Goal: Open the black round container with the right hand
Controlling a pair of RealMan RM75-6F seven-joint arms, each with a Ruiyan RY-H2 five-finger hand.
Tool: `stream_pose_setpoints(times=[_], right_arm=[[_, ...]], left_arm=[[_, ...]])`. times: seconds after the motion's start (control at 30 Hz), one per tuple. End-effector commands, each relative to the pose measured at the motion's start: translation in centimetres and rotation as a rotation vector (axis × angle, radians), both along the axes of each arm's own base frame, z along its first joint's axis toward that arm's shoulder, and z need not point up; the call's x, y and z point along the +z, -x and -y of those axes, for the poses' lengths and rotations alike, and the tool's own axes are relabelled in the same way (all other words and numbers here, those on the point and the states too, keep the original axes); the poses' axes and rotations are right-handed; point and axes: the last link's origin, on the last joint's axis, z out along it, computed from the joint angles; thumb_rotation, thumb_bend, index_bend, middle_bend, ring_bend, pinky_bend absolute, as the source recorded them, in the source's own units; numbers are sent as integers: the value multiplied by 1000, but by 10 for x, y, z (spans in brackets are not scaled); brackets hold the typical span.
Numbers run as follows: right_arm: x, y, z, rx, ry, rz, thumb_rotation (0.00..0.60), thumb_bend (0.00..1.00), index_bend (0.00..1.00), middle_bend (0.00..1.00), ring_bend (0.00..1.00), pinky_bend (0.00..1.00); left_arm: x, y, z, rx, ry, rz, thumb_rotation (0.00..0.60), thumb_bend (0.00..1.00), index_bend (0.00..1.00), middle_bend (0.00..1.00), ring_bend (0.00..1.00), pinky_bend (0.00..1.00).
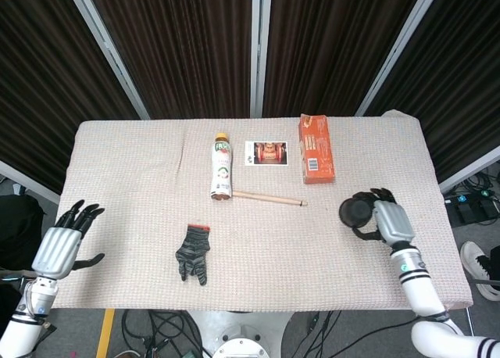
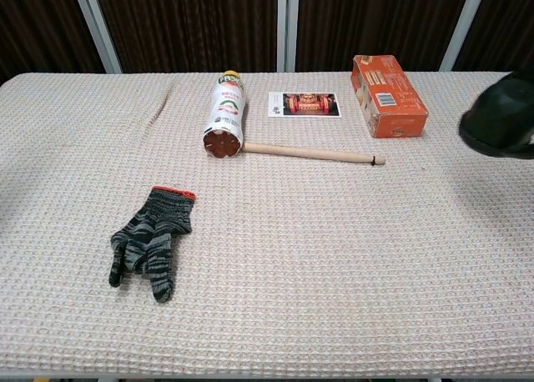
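The black round container (image 1: 355, 211) is gripped in my right hand (image 1: 388, 220), whose fingers wrap around it, over the right side of the table (image 1: 125, 162). In the chest view the container (image 2: 501, 119) shows at the right edge, raised off the cloth, with the hand almost out of frame. The lid looks closed, though I cannot tell for sure. My left hand (image 1: 62, 245) hovers over the table's left edge with its fingers spread and nothing in it.
A drink bottle (image 1: 222, 166) lies on its side mid-table, and a wooden stick (image 1: 269, 197) runs right from its base. An orange box (image 1: 316, 148) and a photo card (image 1: 266, 152) sit behind them. A dark knitted glove (image 1: 194, 252) lies front left of centre.
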Motion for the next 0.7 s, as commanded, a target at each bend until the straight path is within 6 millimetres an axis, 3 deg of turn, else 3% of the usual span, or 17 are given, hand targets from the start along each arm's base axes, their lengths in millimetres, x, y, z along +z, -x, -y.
stream_pose_setpoints(times=[0.03,0.1,0.2,0.23,0.3,0.4,0.57,0.63,0.7], right_arm=[[-32,-30,-1,105,-91,37,600,309,458,480,92,0],[-60,-72,3,215,-159,80,600,309,458,480,92,0],[-81,-119,4,325,-200,124,600,309,459,481,92,0],[-84,-129,3,349,-202,134,600,309,459,481,92,0],[-82,-130,1,350,-190,125,600,308,459,481,93,0],[-62,-94,-1,254,-129,65,600,308,459,481,93,0],[-5,7,-11,-9,15,-20,600,308,459,480,92,0],[8,30,-16,-76,32,-11,600,309,459,480,92,0],[7,29,-14,-60,12,-3,600,310,458,480,92,0]], left_arm=[[0,-1,2,-6,1,-4,600,126,138,108,0,172],[3,-1,2,2,-10,-6,600,126,138,108,0,172],[9,0,2,9,-27,-12,600,126,138,108,0,171],[12,0,2,10,-34,-16,600,126,138,108,0,172],[14,0,1,13,-39,-14,600,126,138,108,0,172],[11,1,2,17,-26,-10,600,126,138,108,0,172],[4,2,2,15,0,-12,600,125,138,108,0,172],[3,2,1,14,0,-10,600,126,138,108,0,171],[1,1,0,9,3,-11,600,126,138,108,0,172]])
